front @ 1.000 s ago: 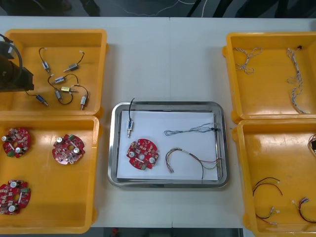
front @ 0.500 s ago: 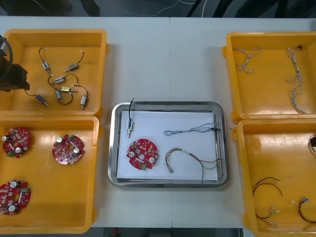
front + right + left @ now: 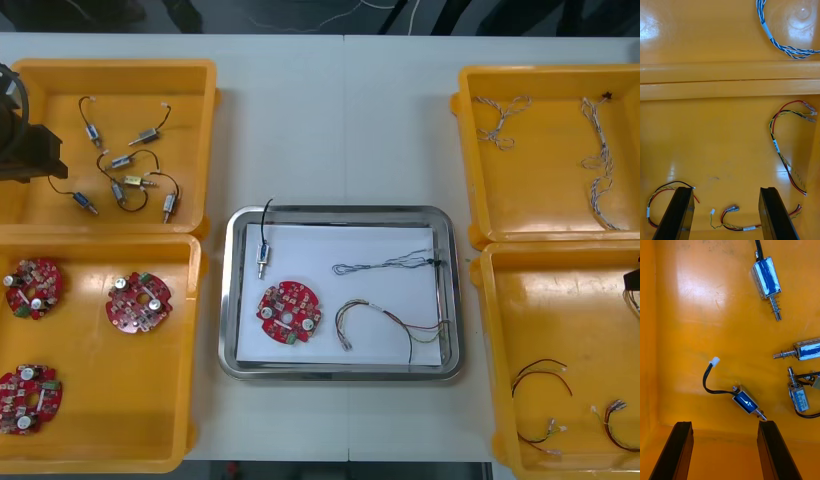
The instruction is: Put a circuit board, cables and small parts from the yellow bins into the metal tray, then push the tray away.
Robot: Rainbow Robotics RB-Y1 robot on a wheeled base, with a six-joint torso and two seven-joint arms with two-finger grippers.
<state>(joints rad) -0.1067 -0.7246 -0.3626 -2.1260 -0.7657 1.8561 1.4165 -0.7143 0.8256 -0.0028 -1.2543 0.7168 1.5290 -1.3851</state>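
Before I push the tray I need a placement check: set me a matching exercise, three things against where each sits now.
Things: 1 left gripper; 2 right gripper; 3 lone circuit board.
Places: A in the metal tray; B over the far left bin of small metal parts; C over the near right bin of red and yellow cables.
Pairs: 1-B; 2-C; 3-A.

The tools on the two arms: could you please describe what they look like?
The left tool and right tool look alike: two flat, matte black fingers with squared tips. The left arm is dark and blocky.
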